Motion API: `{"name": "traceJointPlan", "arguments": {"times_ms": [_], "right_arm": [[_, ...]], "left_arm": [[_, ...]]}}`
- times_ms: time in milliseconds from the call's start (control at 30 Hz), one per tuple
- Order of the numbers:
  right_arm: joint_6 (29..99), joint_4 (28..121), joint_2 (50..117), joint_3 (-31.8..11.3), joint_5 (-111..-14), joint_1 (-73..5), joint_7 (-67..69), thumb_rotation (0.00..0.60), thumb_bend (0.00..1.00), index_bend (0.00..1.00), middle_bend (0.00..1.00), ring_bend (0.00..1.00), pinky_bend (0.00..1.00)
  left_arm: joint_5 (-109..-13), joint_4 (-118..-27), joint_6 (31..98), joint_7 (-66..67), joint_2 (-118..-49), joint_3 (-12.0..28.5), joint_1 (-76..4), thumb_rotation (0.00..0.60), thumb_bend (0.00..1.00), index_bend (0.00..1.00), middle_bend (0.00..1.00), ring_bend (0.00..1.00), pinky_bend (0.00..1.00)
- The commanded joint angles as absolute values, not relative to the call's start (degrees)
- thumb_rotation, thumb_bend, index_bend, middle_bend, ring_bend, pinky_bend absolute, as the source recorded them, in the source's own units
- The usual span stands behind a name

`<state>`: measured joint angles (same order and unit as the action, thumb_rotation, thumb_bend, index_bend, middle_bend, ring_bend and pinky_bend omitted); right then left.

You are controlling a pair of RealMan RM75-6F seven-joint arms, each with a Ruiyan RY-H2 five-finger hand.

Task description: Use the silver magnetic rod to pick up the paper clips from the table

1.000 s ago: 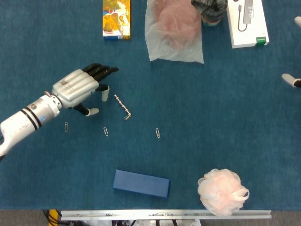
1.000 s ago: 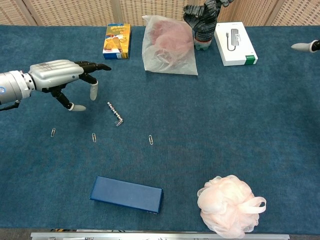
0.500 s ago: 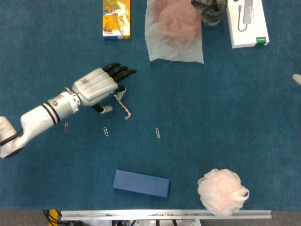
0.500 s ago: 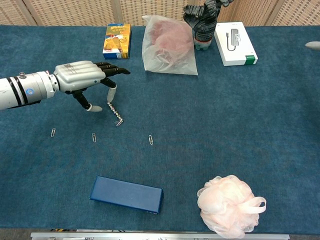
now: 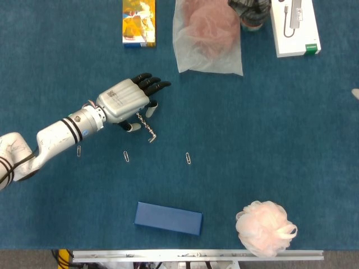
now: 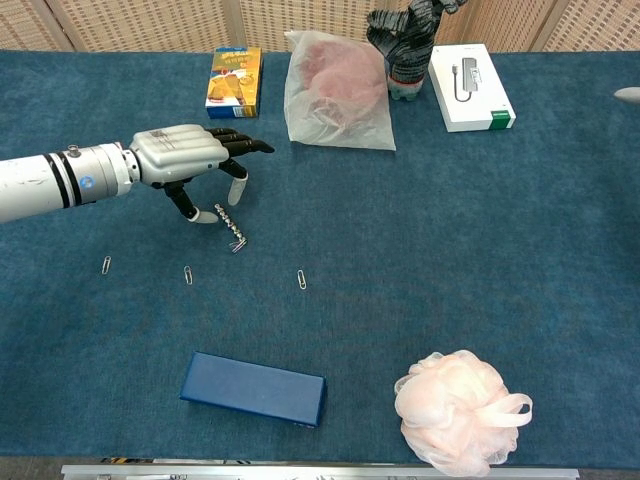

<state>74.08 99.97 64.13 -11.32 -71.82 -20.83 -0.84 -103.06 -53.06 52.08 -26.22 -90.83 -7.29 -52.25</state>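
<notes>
- Your left hand point(image 5: 124, 102) hovers over the upper-left end of the silver magnetic rod point(image 5: 146, 128); its fingers point(image 6: 238, 192) are apart, thumb and forefinger tips straddling that end, holding nothing as far as these views show.
- The rod lies flat on the table point(image 5: 269, 140), its long axis running from the upper left, under your fingers, down to the lower right.
- Three paper clips point(image 5: 127, 156) lie in a row just below the rod, apart from it.
- Your right hand shows only as a sliver at the right edge; whether its fingers are spread I cannot tell. The left is much nearer, so the grasp likely falls to it.
</notes>
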Motion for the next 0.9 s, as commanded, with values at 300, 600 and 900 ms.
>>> {"name": "traceJointPlan", "arguments": {"times_ms": [300, 600, 900], "right_arm": [[73.3, 99.3, 64.7, -11.5, -71.9, -20.7, -0.3, 0.6, 0.0, 0.1, 0.04, 0.0, 0.0], [72.9, 98.9, 65.4, -11.6, -72.0, -20.8, -0.5, 0.6, 0.0, 0.1, 0.04, 0.0, 0.0], [72.3, 98.8, 65.6, -11.7, -72.0, -20.8, -0.4, 0.6, 0.0, 0.11, 0.04, 0.0, 0.0]], "left_arm": [[-102.5, -50.1, 52.1, -27.1, -92.9, -8.8, -52.7, 0.6, 0.23, 0.48, 0.0, 0.0, 0.05], [-102.0, -49.1, 52.6, -27.5, -93.4, -9.5, -52.8, 0.6, 0.23, 0.48, 0.0, 0.0, 0.05], [-101.7, -48.7, 53.1, -27.6, -93.8, -10.2, -52.6, 0.6, 0.23, 0.48, 0.0, 0.0, 0.05]]}}
